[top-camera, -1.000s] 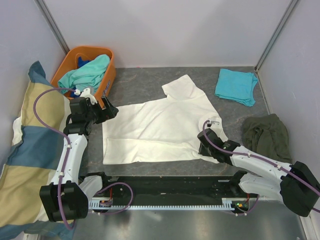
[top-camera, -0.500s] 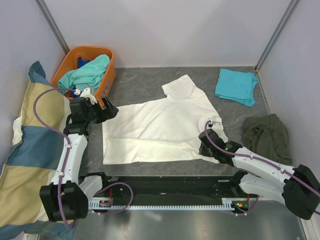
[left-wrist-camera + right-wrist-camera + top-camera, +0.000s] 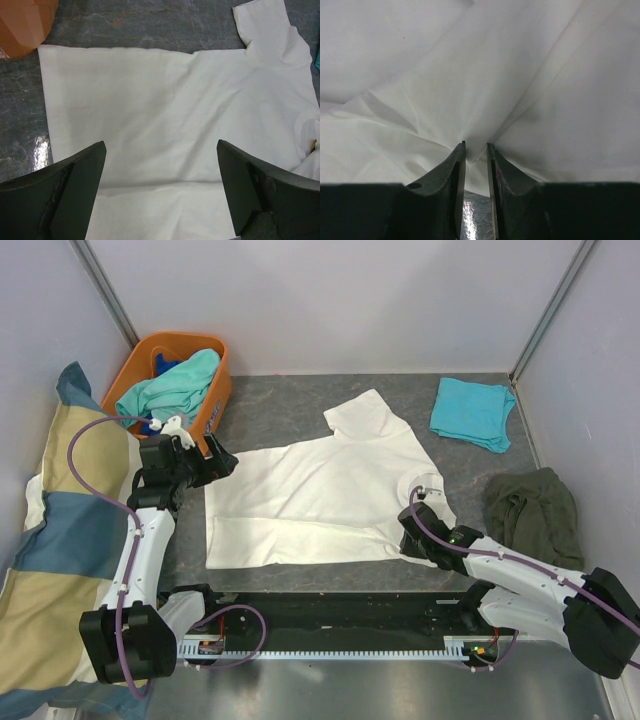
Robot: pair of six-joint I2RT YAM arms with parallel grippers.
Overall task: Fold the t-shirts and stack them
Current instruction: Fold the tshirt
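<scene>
Surface: a dark grey marbled tabletop (image 3: 290, 405), glossy in patches.
Room: plain pale walls (image 3: 330, 300) stood on the left, far and right sides.
Cream-white t-shirt (image 3: 320, 490): lay spread flat mid-table, hem to the left.
Turquoise t-shirt (image 3: 472, 412): sat folded at the far right.
Mint-green t-shirt (image 3: 175, 385): was heaped in the orange basket (image 3: 218, 390), far left.
Olive garment (image 3: 530, 510): lay crumpled at the right edge.
Striped cloth (image 3: 60, 570): leaned at the left.
Left gripper (image 3: 160, 185): jaws spread wide over the hem, holding nothing.
Right gripper (image 3: 476, 155): jaws nearly together, pinching a pucker of the cream-white t-shirt's near right edge.

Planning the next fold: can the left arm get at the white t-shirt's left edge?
Probably yes: the left fingers, open, hang above the white t-shirt there, nothing between; the orange basket sits aside.
</scene>
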